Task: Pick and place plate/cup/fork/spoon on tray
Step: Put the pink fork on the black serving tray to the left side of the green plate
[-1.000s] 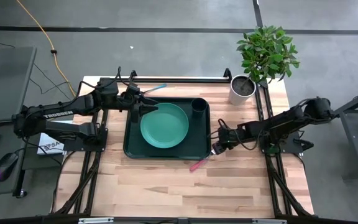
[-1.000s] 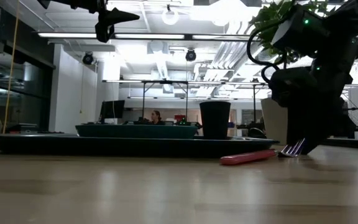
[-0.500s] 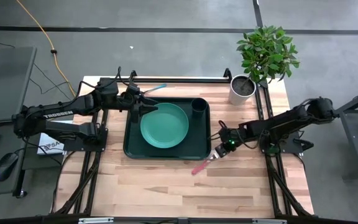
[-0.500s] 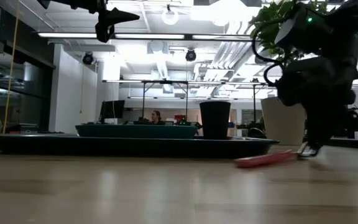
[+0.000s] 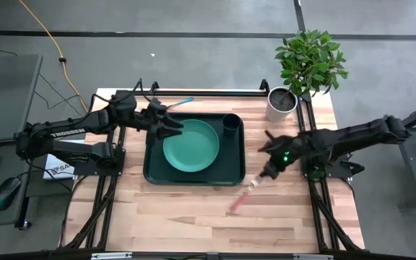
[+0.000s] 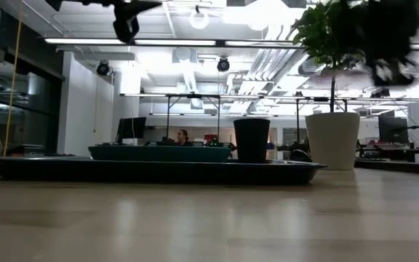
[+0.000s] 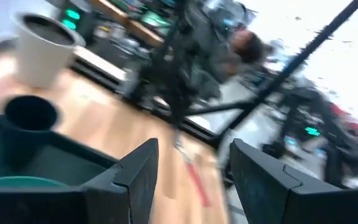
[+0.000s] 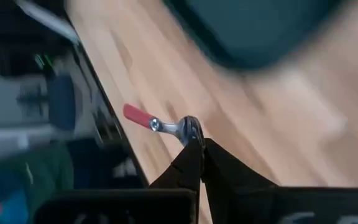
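Observation:
The dark green tray (image 5: 193, 180) holds the green plate (image 5: 191, 146) and, in its far right corner, the dark cup (image 5: 230, 124). The teal-handled spoon (image 5: 183, 102) lies on the table just beyond the tray's far edge. My left gripper (image 5: 172, 128) hovers open above the plate's left rim. Right of the tray, my right gripper (image 5: 264, 173) is raised above the table and shut on the red-handled fork (image 5: 238, 203). In the low view the fork does not show. My right gripper pinches the fork's metal tine end (image 8: 190, 126) between its two fingertips (image 8: 194, 152). The red handle (image 8: 135, 114) sticks out sideways beyond the fingers, toward the table's near left. The low view shows bare table where the fork lay, so it hangs clear.
A white plant pot (image 5: 282, 103) with a leafy plant stands at the table's far right corner. Bare wood stretches along the near side (image 5: 208, 224). A person (image 6: 182, 137) sits far off in the room behind.
My right gripper has shut on the fork's tine end and gone up and a little toward the table's right edge. The fork has left the table; its handle has swung toward the near edge. My left gripper has barely moved, still over the plate.

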{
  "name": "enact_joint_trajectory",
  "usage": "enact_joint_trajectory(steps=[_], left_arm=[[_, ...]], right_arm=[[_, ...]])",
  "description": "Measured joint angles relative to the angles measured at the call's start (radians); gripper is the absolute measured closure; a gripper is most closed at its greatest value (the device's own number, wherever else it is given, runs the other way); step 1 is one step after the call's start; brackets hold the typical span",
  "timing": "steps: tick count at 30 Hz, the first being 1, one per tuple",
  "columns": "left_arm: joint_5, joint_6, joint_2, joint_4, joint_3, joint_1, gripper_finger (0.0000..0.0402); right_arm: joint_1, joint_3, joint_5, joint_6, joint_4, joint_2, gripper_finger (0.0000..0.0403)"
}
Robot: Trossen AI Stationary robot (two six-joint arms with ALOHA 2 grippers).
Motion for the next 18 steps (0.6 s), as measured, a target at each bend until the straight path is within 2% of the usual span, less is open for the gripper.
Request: enact_joint_trajectory(steps=[4, 7, 12, 18], left_arm=[[0.032, -0.106, 0.04, 0.028, 0.0, -0.048, 0.0218], [0.032, -0.157, 0.085, 0.022, 0.001, -0.099, 0.0218], [-0.024, -0.142, 0.188, -0.047, 0.0, -0.172, 0.0217], [-0.056, -0.144, 0.295, -0.043, 0.0, -0.21, 0.0217]], right_arm=[[-0.008, 0.212, 0.207, -0.131, -0.056, 0.088, 0.0402], [-0.028, 0.395, 0.29, -0.244, -0.121, 0.202, 0.0402], [-0.054, 0.657, 0.321, -0.426, -0.15, 0.387, 0.0402], [-0.083, 0.865, 0.32, -0.561, -0.258, 0.563, 0.0402]])
